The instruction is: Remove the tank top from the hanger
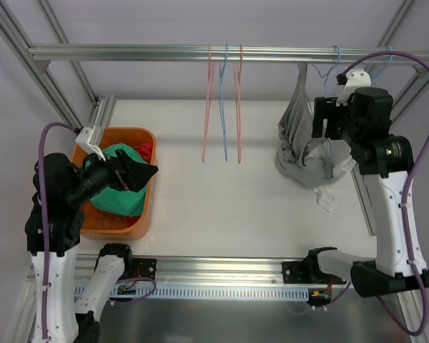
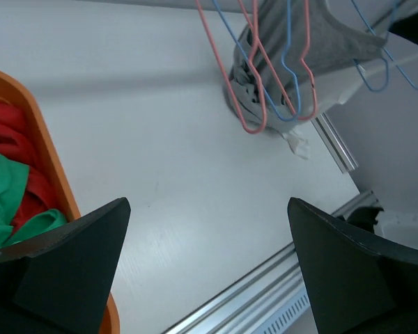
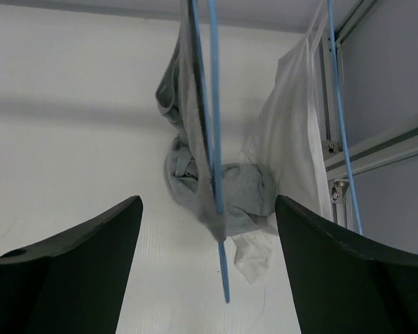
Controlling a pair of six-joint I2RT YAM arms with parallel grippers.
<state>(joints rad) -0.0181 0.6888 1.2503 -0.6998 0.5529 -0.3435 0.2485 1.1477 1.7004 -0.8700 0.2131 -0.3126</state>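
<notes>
I see the right gripper (image 1: pixel 327 120) raised close to the rail (image 1: pixel 164 51), with its fingers spread wide and pinching nothing. Straight ahead of it, in the gap between the two fingers as its wrist camera sees them, runs the thin wire of the blue hanger (image 3: pixel 214 139). The gray tank top (image 3: pixel 244 195) is draped on that hanger. It drops past the fingertips, and its lower part lies bunched on the table (image 1: pixel 222 200) below and ahead of the gripper. I cannot tell whether either finger touches the wire or the cloth. A white garment (image 3: pixel 292 139) hangs just beside the tank top on the gripper's right-hand side, and its end also reaches the table.

My left gripper (image 1: pixel 132 173) is well apart from all that. Its jaws stand fully spread and hold nothing. Under it sits the orange basket (image 1: pixel 139 221), with a green garment (image 1: pixel 118 200) and a red garment (image 1: pixel 146 150) inside. Far ahead of its fingers, three empty hangers (image 1: pixel 222 107), pink and blue, hang from the same rail.
</notes>
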